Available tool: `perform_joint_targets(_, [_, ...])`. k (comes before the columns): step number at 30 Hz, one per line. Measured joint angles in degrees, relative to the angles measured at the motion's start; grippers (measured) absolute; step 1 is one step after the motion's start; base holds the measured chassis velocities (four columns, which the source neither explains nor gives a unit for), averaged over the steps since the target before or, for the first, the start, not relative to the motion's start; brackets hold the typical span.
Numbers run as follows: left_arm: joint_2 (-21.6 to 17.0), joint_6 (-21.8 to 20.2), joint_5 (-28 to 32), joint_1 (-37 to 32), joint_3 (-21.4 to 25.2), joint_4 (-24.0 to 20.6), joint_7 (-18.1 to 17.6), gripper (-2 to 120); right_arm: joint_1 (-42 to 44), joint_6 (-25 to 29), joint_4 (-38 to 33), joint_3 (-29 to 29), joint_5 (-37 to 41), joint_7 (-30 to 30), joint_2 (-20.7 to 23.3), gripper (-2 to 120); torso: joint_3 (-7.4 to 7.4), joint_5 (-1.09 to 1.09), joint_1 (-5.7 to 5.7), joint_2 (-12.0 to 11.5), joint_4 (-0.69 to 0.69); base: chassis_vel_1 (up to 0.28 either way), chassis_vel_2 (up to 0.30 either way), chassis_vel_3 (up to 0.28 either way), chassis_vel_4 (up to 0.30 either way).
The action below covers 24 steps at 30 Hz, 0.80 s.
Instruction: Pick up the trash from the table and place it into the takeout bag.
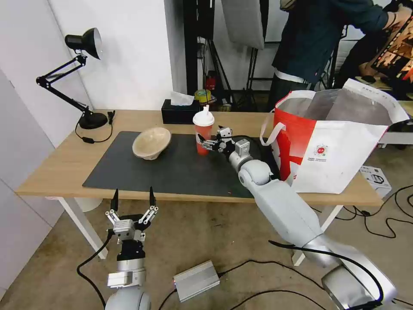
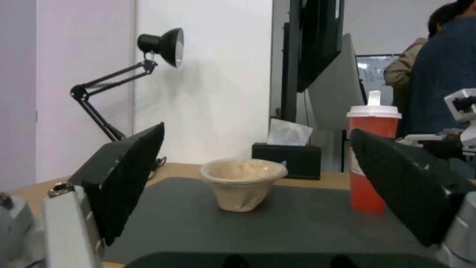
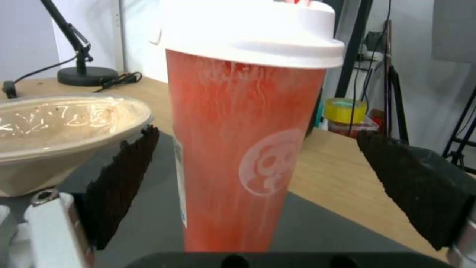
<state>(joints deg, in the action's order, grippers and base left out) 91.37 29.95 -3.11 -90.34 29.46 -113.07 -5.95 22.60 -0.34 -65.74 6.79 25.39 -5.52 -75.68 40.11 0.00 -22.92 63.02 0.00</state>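
The trash in view is a red drink cup (image 1: 203,134) with a white lid and a shallow beige pulp bowl (image 1: 151,143), both on the dark mat (image 1: 172,174) of the table (image 1: 56,168). My right gripper (image 1: 211,137) is open with its fingers on either side of the cup (image 3: 243,149), not touching it. The bowl (image 3: 59,130) sits just beyond one finger (image 3: 124,178). The takeout bag (image 1: 340,142) stands open at the table's right end. My left gripper (image 1: 132,199) is raised open and empty in front of the table's front edge, facing the bowl (image 2: 243,184) and cup (image 2: 372,156).
A black desk lamp (image 1: 81,77) stands at the back left corner and a black tissue box (image 1: 178,111) behind the cup. A person stands behind the bag. A silver box (image 1: 195,280) and cables lie on the floor between my arms.
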Motion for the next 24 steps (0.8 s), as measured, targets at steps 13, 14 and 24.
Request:
perform_joint_targets(13, [0.0, -0.02, 0.02, 0.08, 0.02, 0.22, 0.0, 100, -1.05, 1.08, 3.03, 0.06, -1.03, -0.92, -1.7, 100, 0.0, 0.0, 0.0, 0.0, 0.0, 0.0, 0.0, 0.0, 0.0])
perform_joint_targets(14, [0.0, -0.02, 0.02, 0.08, 0.02, 0.22, 0.0, 100, -1.05, 1.08, 3.03, 0.06, -1.03, -0.92, -1.7, 100, 0.0, 0.0, 0.0, 0.0, 0.0, 0.0, 0.0, 0.0, 0.0])
perform_joint_targets(24, [0.01, -0.03, 0.02, 0.03, 0.09, 0.23, -0.01, 100, -2.34, 1.62, 5.64, 0.02, -1.59, -1.5, -3.27, 100, 0.0, 0.0, 0.0, 0.0, 0.0, 0.0, 0.0, 0.0, 0.0])
